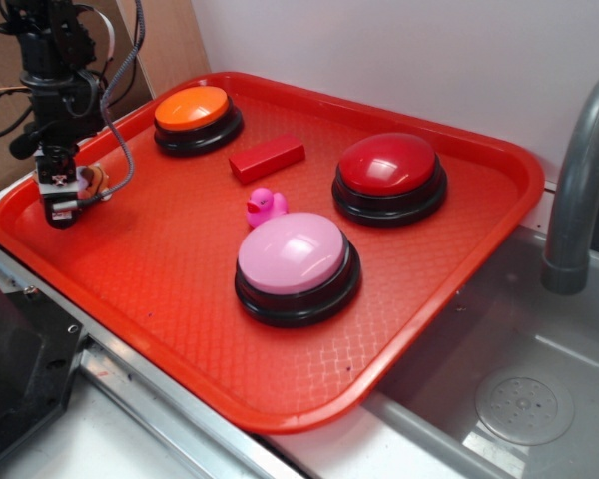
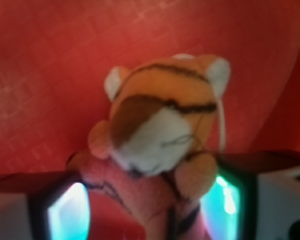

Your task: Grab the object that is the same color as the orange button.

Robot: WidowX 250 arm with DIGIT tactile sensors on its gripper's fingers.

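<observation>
Claw (image 1: 68, 200) closing on tiger (image 2: 165, 135), at tray's (image 1: 280, 399) far-left edge, near orange button (image 1: 193, 108). Tiger sits between both fingers. Grab not done yet; whether tiger's clear of tray: can't tell. Left: close fingers on tiger, then lift, approx. 2 moves.

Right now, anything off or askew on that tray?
Nothing spilled or damaged. The orange button, the red block, the pink duck and the other two buttons sit in order on the tray. One oddity: the plush tiger sits slumped, face-up, between the fingers of the gripper, which is not yet grasping it.
</observation>
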